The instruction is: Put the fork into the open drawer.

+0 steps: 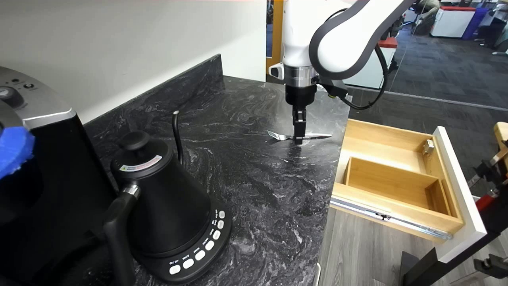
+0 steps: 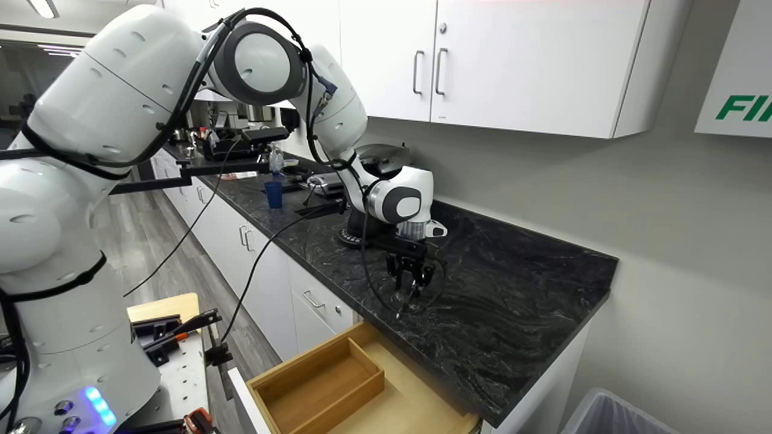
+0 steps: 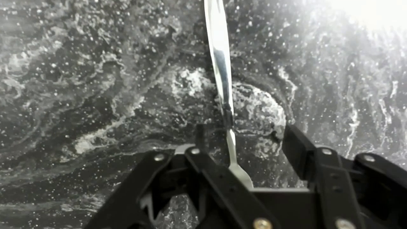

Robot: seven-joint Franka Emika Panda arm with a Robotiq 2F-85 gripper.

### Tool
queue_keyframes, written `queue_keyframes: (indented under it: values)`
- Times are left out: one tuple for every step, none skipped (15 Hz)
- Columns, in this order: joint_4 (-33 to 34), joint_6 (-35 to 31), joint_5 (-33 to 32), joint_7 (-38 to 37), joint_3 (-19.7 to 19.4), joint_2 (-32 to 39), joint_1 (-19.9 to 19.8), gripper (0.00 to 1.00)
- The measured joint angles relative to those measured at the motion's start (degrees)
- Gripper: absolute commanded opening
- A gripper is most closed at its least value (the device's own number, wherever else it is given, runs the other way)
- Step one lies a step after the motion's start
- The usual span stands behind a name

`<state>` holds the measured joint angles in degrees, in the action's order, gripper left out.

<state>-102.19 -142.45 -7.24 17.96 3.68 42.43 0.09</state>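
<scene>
Black and spread wide, the hand [image 3: 246,136] hangs with its fingers on either side of the fork [image 3: 221,60], the space between them far broader than the fork's neck. Dark worktop [image 3: 79,95] shows along both edges of that neck in the wrist view, so the fingers stand clear of it. Whether the fingertips rest on the worktop cannot be told.

Silver and slender, the fork lies on the worktop near the open drawer [image 1: 389,134] but apart from it, and above its level. Its long axis runs across the worktop toward the drawer: the handle end points to the drawer, the tines away from it.

Beyond the drawer's white front panel stands the base of the white arm [image 2: 78,259], which arches over to the hand. Inside the drawer, a wooden box [image 1: 391,174] takes up one side. Well apart from the drawer, toward the side where that box sits, a black kettle [image 1: 166,206] stands on the worktop. Farther from the drawer than the kettle, a blue cup [image 2: 273,194] stands on the same worktop.
</scene>
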Motion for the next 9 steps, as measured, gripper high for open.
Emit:
queue_keyframes:
  values:
    - [0.00,0.00,-0.08,0.00,0.00,0.00,0.00,0.26]
    - [0.00,0.00,-0.17,0.00,-0.03,0.00,0.00,0.20]
    - [0.00,0.00,-0.23,0.00,-0.06,0.00,0.00,0.14]
    - [0.00,0.00,-0.25,0.00,-0.09,0.00,0.00,0.07]
    - [0.00,0.01,-0.25,0.00,-0.13,0.00,0.00,0.05]
    - [0.00,0.01,-0.26,0.00,-0.19,0.00,0.00,0.04]
    - [0.00,0.01,-0.26,0.00,-0.25,0.00,0.00,0.02]
    - [0.00,0.01,-0.26,0.00,-0.30,0.00,0.00,0.02]
    - [0.00,0.01,-0.27,0.00,-0.34,0.00,0.00,0.05]
